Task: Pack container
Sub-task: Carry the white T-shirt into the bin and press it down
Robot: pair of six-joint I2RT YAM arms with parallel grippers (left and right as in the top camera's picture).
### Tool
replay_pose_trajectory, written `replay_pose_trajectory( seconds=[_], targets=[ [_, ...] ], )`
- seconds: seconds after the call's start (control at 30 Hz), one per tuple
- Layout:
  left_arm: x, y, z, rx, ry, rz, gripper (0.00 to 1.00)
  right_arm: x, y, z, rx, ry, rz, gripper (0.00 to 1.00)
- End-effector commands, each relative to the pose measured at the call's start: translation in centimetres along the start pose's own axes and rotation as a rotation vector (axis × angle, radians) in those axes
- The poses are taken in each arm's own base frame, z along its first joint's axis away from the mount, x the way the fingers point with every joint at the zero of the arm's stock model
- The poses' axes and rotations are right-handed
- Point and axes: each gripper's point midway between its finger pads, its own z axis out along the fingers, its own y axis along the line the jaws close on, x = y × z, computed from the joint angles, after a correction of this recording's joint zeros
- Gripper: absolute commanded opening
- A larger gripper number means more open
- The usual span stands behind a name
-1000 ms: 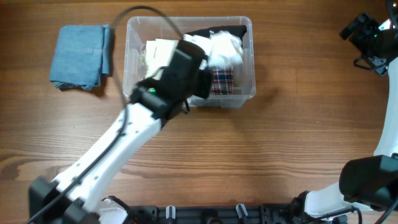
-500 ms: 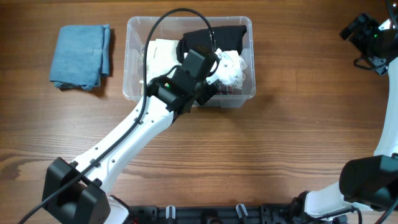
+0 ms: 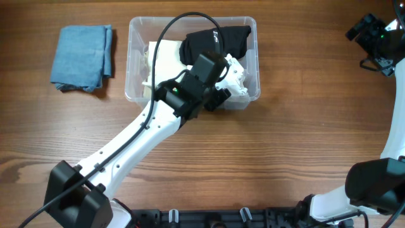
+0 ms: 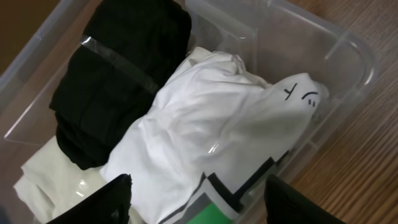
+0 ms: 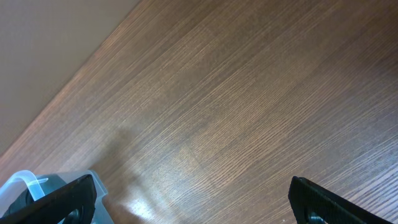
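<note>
The container sits at the far middle of the table, and it now holds one more piece. A second ago the white garment hung bunched in the left gripper above a plaid item. Now it lies in the container's right half, against the near and right walls, and the plaid is covered. The wrist view shows the left gripper's fingers spread wide with nothing clamped between them, hovering just over the white cloth. I judge this drop to be finished. A black garment lies along the far side, and a cream folded cloth fills the left. Outside, a folded blue cloth waits near the container's left wall, probably next to be packed. The left arm and its looping cable overhang the bin and hide part of it. The right gripper is parked at the far right edge, fingers wide apart and empty over bare wood.
</note>
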Motion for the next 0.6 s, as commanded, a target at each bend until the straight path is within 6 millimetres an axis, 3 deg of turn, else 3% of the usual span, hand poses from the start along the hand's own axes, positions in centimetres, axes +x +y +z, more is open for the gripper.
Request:
replay_pose_trajectory(
  seconds=[0.0, 0.23, 0.4, 0.57],
  targets=[
    [-1.2, 0.3, -1.0, -0.013, -0.032, -0.094, 0.56, 0.1, -0.3, 0.4, 0.018, 0.001, 0.010, 1.00],
    [1.9, 1.7, -1.0, 0.016, 0.066, -0.246, 0.06, 0.1, -0.3, 0.4, 0.018, 0.001, 0.010, 1.00],
    [2.6, 1.7, -0.5, 0.065, 0.084, -0.302, 0.04, 0.1, -0.3, 0.4, 0.018, 0.001, 0.010, 1.00],
    [4.9, 0.5, 3.1, 0.100, 0.189, -0.346, 0.04, 0.1, -0.3, 0.4, 0.018, 0.001, 0.010, 1.00]
  ],
)
